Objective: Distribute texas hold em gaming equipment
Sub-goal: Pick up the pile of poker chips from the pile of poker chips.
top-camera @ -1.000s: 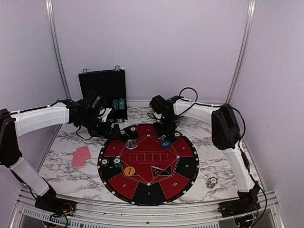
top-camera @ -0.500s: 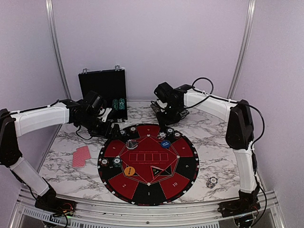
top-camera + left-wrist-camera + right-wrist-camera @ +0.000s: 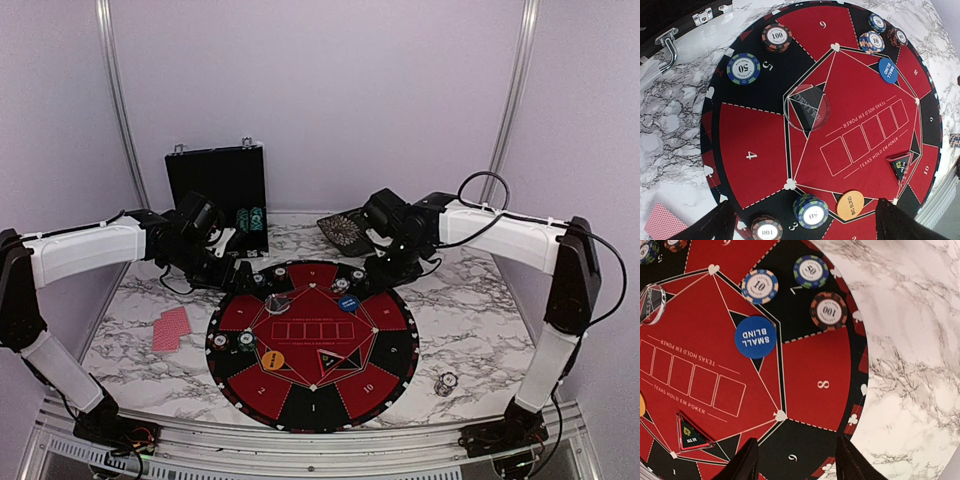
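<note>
Poker chips lie at the seats of the round red-and-black mat: a 100 chip and a 50 chip by seat 5, and three chips, one a 100, by seat 7. The clear dealer disc, blue small-blind disc and orange big-blind disc rest nearer the middle. Red-backed cards lie on the table left of the mat. My left gripper hovers open over the mat's far-left edge. My right gripper hangs open above seats 8 and 9, holding nothing.
The black hinged case stands open at the back left with green chips in front of it. A dark patterned flat object lies behind the mat. A few loose chips sit on the marble at the front right.
My right arm has swung out to the right, its gripper shifting right along the mat's far edge and uncovering the dark object behind. The left arm has not moved.
</note>
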You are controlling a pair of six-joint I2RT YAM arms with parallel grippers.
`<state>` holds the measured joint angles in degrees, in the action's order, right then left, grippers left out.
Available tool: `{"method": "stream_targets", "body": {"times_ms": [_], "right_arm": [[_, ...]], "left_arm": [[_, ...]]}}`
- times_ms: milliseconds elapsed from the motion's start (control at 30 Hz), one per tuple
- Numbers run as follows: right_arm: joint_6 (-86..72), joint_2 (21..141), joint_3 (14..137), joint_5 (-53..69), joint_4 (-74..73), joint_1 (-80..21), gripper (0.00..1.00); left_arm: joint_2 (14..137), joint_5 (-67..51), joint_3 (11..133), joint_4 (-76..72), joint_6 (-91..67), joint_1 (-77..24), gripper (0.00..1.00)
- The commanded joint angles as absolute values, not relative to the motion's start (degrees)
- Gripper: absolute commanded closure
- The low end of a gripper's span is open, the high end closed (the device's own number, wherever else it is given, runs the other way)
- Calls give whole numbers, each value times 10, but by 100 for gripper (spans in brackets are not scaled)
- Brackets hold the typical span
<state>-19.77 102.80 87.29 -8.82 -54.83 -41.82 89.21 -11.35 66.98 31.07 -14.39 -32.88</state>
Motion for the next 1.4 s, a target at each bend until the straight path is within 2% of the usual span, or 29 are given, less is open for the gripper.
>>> {"method": "stream_targets", "body": {"times_ms": [0,500,767,967,1367], "right_arm": [[-238,961,807,-97,-525,-425,50],[-309,813,638,-78,-551,-426,48],[-357,737,548,-54,-577,-440,43],[-403,710,512,-57,-608,-469,38],[-450,655,440,-43,-620,-474,37]], "left_arm": [[896,-120,662,300,-147,-325,1],[905,-114,661,292,-148,-325,1],[908,-117,662,287,-152,-325,1],[911,-121,663,285,-153,-325,1],[911,-130,662,282,-156,-325,1]]}}
